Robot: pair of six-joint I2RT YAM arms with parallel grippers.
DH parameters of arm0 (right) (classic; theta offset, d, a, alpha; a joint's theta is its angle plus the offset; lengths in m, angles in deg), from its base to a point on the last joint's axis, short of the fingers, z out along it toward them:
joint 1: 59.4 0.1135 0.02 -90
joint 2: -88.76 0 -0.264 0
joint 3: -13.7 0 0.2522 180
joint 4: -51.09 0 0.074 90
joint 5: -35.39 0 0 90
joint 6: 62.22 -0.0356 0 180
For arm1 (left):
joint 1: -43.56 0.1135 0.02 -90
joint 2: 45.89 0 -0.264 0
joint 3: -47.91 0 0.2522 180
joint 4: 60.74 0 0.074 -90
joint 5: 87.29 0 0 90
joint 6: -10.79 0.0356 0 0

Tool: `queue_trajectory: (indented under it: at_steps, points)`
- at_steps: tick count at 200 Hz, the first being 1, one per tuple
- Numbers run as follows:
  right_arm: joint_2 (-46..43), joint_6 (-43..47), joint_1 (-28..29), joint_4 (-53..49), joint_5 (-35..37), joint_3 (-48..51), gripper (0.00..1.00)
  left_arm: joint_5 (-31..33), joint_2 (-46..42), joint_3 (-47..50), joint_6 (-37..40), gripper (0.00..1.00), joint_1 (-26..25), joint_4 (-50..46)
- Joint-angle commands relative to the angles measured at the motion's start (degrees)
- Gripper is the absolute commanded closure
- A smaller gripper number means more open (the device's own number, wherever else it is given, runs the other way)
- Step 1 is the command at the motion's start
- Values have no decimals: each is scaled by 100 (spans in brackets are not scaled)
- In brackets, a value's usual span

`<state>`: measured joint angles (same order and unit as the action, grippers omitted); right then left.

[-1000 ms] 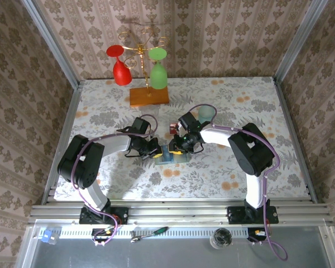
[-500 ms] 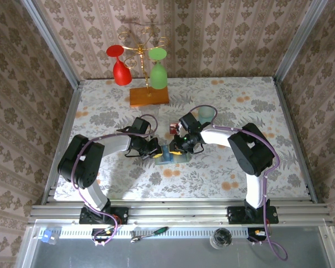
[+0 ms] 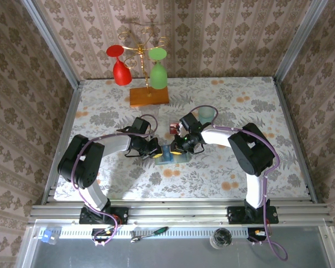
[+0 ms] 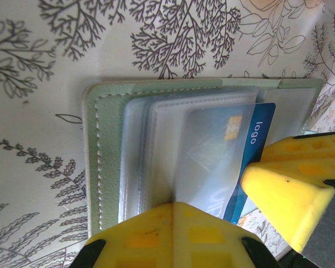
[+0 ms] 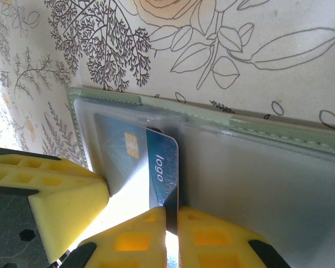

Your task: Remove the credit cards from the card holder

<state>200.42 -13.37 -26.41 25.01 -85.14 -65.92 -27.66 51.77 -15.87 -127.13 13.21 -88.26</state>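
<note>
The card holder (image 3: 168, 155) lies open on the flowered table between both grippers, with a pale green rim (image 4: 103, 167) and clear sleeves inside. A blue credit card (image 5: 162, 162) marked "logo" sticks partway out of a sleeve (image 4: 255, 148). My left gripper (image 4: 176, 204) is shut on a clear sleeve of the holder (image 5: 257, 184), pinning it down. My right gripper (image 5: 172, 211) is closing on the blue card's edge. From above, the left gripper (image 3: 158, 154) and right gripper (image 3: 178, 148) meet over the holder. A red card (image 3: 172, 129) lies on the table just behind them.
An orange-brown wooden slab (image 3: 149, 96) with a gold rack holding a red glass (image 3: 120, 70) and a green glass (image 3: 158, 72) stands at the back. A pale green cup (image 3: 206, 114) sits behind the right arm. Metal rails edge the table.
</note>
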Motion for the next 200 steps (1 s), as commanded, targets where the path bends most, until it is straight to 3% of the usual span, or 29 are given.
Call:
queue_trajectory:
  at_steps: [1,200]
  points:
    - [-227,35,-51,-119,14,122,90,104,113,-25,110,100,-24,-274]
    - [-821,696,-321,-1196,476,14,93,102,39,-6,94,100,-6,-224]
